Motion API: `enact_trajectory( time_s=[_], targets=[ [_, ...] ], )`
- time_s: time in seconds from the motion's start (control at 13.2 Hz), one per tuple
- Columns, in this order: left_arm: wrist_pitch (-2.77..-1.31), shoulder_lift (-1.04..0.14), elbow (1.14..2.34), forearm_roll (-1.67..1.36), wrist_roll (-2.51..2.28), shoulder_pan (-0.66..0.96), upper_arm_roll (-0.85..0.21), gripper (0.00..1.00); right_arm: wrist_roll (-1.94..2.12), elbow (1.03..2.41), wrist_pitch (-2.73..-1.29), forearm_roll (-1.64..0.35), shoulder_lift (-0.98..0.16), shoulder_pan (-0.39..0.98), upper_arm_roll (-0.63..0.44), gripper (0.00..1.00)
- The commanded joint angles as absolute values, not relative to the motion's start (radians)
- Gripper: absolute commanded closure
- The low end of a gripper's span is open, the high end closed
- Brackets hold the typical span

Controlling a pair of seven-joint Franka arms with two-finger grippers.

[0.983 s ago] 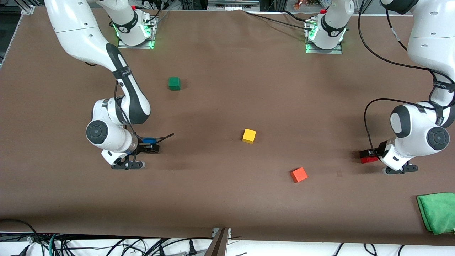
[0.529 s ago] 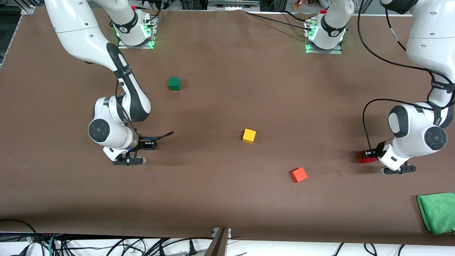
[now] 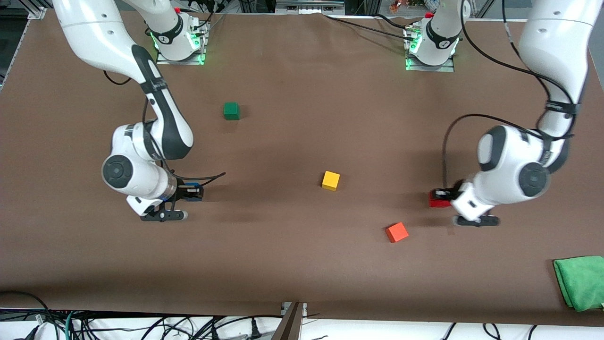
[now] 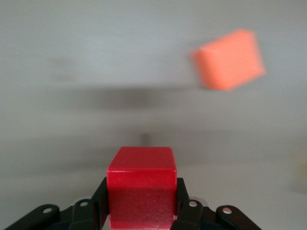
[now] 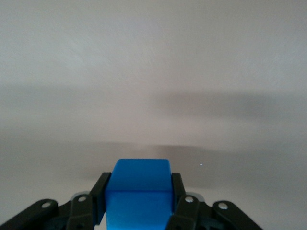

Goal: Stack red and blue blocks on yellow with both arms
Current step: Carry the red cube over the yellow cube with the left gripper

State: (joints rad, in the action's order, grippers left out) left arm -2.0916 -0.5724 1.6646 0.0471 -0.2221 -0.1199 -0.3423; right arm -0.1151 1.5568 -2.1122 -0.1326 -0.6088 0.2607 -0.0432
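The left gripper (image 3: 442,198), clamping the matte red cube (image 3: 437,199), hangs nearer the bright-yellow cube (image 3: 331,180), at its ten o'clock, than the right gripper (image 3: 192,192) clasping the blue cube (image 5: 138,192).

Green cube (image 3: 231,111), orange-red cube (image 3: 397,232), green cloth (image 3: 581,281).

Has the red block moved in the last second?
Yes. Held in the left end effector, the red block has travelled toward the yellow block, and is now much closer to the orange block.
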Motion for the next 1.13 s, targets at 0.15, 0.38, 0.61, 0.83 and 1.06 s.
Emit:
enact_trajectory(
  time_s=[0.15,0.38,0.61,0.83,1.06],
  targets=[
    [-2.008,-0.572,1.56,0.141,-0.405,0.21,-0.33,0.94,-0.14,1.34,-1.905,-0.144,-0.604,0.261,-0.041,0.75],
    [-2.025,-0.626,1.543,0.17,-0.425,0.346,-0.325,0.91,-0.215,1.186,-1.772,-0.144,-0.606,0.265,-0.04,0.75],
    [-2.166,-0.67,1.532,0.242,-0.426,0.391,-0.325,0.91,-0.235,1.14,-1.732,-0.143,-0.609,0.268,-0.04,0.74],
    [-2.212,-0.692,1.531,0.27,-0.422,0.396,-0.324,0.91,-0.291,1.135,-1.744,-0.14,-0.617,0.299,-0.041,0.74],
    [-2.214,-0.701,1.531,0.285,-0.422,0.397,-0.324,0.91,-0.308,1.134,-1.753,-0.14,-0.617,0.302,-0.041,0.74]
  ],
)
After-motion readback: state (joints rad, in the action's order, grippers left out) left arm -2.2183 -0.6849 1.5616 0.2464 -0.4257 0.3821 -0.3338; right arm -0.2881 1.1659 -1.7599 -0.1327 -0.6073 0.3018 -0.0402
